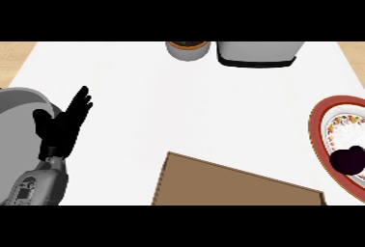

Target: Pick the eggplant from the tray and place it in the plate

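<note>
Where the white bench (178, 111) fills the head view, most of what lies on it is cut by the frame. At four o'clock a plate (318, 126) with a red rim and a flowered border is seen, its right part lost beyond the edge. The eggplant (348, 159), a dark purple lump, is found lying on this plate's lower part, touching its inner surface; its right side is cropped by the frame, so its full shape cannot be made out. At six o'clock a brown tray (228, 185) is shown at an angle, its lower part cut off by the view's lower limit, and nothing is seen on the part that shows.

At nine o'clock the left hand (63, 123) is held upright and open, its fingers (80, 102) straight and pointing toward twelve o'clock, with nothing held in it. Its grey forearm (35, 185) is seen below it, and a large grey rounded shape at the left edge is only partly shown. The right hand is not seen anywhere in the view.

At twelve o'clock a small round pot (189, 49) and a pale appliance with a black base (257, 53) are both cut off along their tops; what the pot contains is hard to tell.
</note>
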